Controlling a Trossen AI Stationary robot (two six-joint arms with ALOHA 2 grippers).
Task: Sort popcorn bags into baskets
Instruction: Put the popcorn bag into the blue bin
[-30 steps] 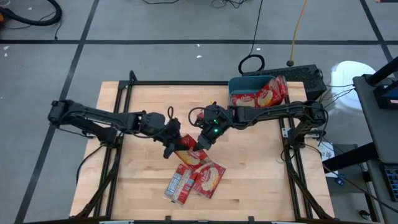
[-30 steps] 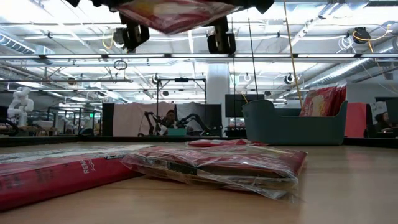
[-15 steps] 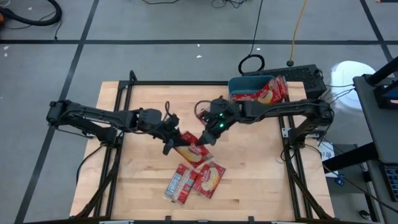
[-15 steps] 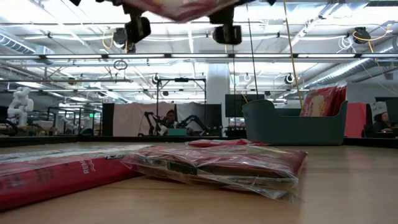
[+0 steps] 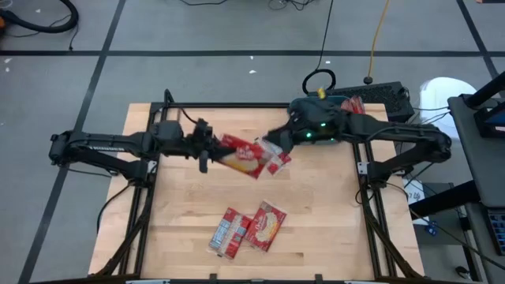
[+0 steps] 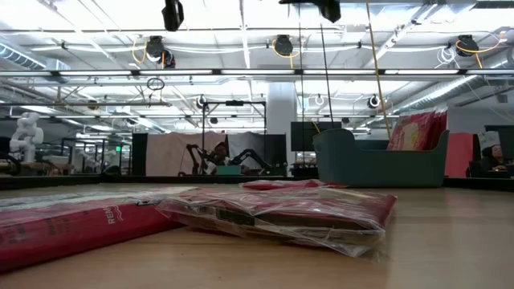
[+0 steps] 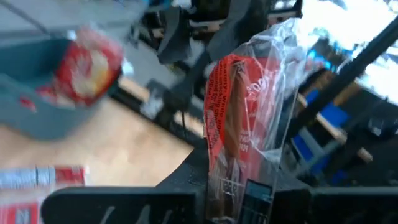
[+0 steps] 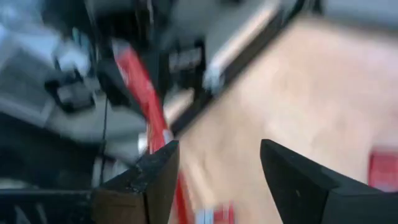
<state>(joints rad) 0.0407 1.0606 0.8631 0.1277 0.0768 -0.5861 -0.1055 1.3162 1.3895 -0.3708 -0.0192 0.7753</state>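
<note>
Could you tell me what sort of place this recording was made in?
Probably a robotics lab or workshop: a framed wooden table on a taped concrete floor, exposed ceiling pipes, and another robot arm rig in the background.

Four cameras, one table

Overhead looks straight down on the table (image 5: pixel 316 221); the low camera skims level across it; wrist cameras ride close. Both wide views share the grounded popcorn bags (image 5: pixel 246 229).
</note>
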